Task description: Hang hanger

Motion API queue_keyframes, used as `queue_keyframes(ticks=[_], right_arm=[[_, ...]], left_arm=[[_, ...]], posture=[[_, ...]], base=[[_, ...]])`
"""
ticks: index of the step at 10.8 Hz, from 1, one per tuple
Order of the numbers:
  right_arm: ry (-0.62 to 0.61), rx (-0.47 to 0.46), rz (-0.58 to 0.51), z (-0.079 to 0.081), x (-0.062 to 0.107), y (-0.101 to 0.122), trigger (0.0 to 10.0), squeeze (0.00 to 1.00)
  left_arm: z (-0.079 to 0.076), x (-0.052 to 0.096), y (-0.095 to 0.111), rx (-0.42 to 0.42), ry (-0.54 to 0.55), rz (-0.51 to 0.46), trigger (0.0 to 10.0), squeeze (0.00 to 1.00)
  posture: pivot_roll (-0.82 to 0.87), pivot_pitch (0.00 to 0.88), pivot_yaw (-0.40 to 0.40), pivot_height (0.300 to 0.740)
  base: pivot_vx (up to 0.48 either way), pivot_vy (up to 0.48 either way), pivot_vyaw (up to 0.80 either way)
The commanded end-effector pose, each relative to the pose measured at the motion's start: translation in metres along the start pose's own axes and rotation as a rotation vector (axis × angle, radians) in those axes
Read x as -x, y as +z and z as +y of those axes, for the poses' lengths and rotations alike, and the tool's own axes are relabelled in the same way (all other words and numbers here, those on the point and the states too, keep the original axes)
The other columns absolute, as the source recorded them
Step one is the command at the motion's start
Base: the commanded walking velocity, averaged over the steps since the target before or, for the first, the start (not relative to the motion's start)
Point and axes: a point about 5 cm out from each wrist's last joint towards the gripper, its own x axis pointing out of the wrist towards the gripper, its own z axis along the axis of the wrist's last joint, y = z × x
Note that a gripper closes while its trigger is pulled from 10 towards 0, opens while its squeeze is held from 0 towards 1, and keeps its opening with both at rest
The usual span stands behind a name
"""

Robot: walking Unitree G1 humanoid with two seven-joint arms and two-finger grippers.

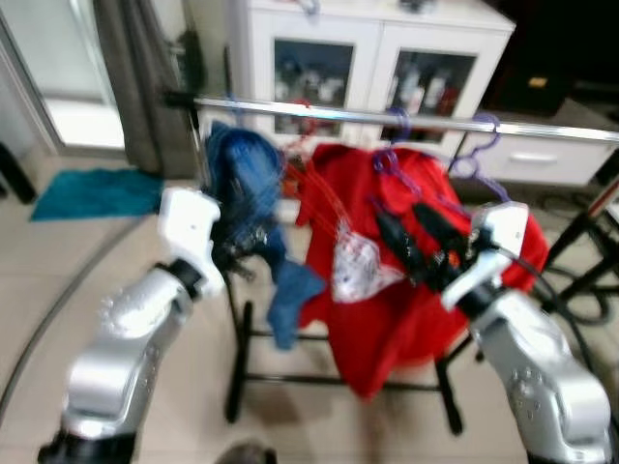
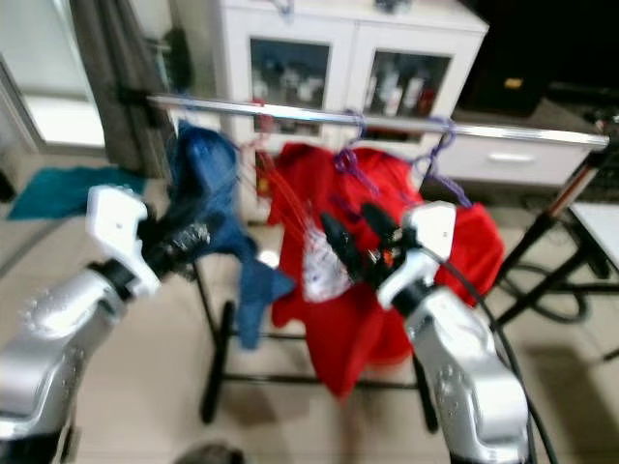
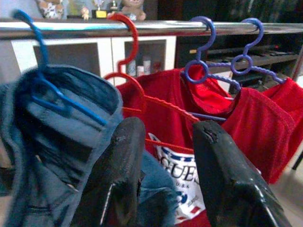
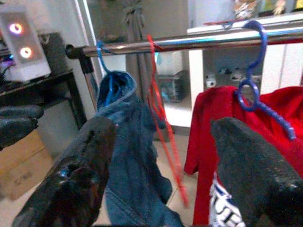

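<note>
Four plastic hangers are hanging from the shiny metal rail (image 1: 406,120) of the black-framed clothes rack in front of us, and we are raising both arms toward them. Farthest left, a blue plastic hanger (image 3: 45,85) is carrying a pair of blue denim jeans (image 1: 242,193), and our left gripper (image 3: 163,175) is hovering just beside that denim with its two black fingers (image 3: 116,179) spread apart, gripping nothing. Next along, a thin red plastic hanger (image 3: 130,61) is hooking over the rail just beside the jeans, its lower bars running down in front of the red garment. Right of it, two purple plastic hangers (image 3: 222,66) are sitting side by side on the rail and are holding a red shirt with a white printed patch (image 1: 387,280), which is draping down toward the rack's lower bar. Our right gripper (image 1: 421,242) is reaching in front of that red shirt, near the printed patch, with its fingers (image 4: 246,165) held wide apart and nothing between them. Behind the rack, a white cabinet with glass doors (image 1: 368,58) is standing against the wall, and a teal mat (image 1: 92,193) is lying on the pale tiled floor (image 1: 58,290) well to our left. Both head views are coming through somewhat blurred.
</note>
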Motion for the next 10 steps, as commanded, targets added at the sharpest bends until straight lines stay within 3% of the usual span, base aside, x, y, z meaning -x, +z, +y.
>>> queue_keyframes(ticks=[1, 3, 5, 8, 10], right_arm=[[-0.002, 0.034, 0.011, 0.003, -0.003, 0.001, 10.0, 1.0], [-0.033, 0.078, 0.032, 0.002, -0.009, -0.002, 10.0, 1.0], [-0.073, 0.104, 0.033, -0.002, -0.017, -0.005, 10.0, 1.0], [-0.137, 0.092, 0.012, -0.007, -0.02, -0.007, 10.0, 1.0], [-0.229, 0.081, -0.002, -0.015, -0.021, -0.009, 10.0, 1.0]], left_arm=[[0.003, 0.001, 0.004, -0.018, 0.021, -0.006, 10.0, 0.0], [0.007, 0.002, 0.003, -0.021, 0.063, -0.005, 10.0, 0.0], [0.012, -0.003, 0.004, -0.075, 0.13, -0.006, 10.0, 0.0], [0.012, -0.007, 0.0, -0.056, 0.158, -0.002, 10.0, 0.0], [0.011, -0.009, -0.004, -0.043, 0.158, 0.008, 10.0, 0.0]], posture=[[0.11, 0.0, -0.068, 0.74], [0.12, 0.0, -0.078, 0.74], [0.12, 0.0, -0.084, 0.74], [0.12, 0.0, -0.079, 0.74], [0.11, 0.0, -0.075, 0.74]], base=[[0.0, 0.461, 0.0], [0.0, 0.416, 0.0], [0.0, -0.437, 0.8], [0.0, -0.472, 0.8], [0.0, 0.0, 0.0]])
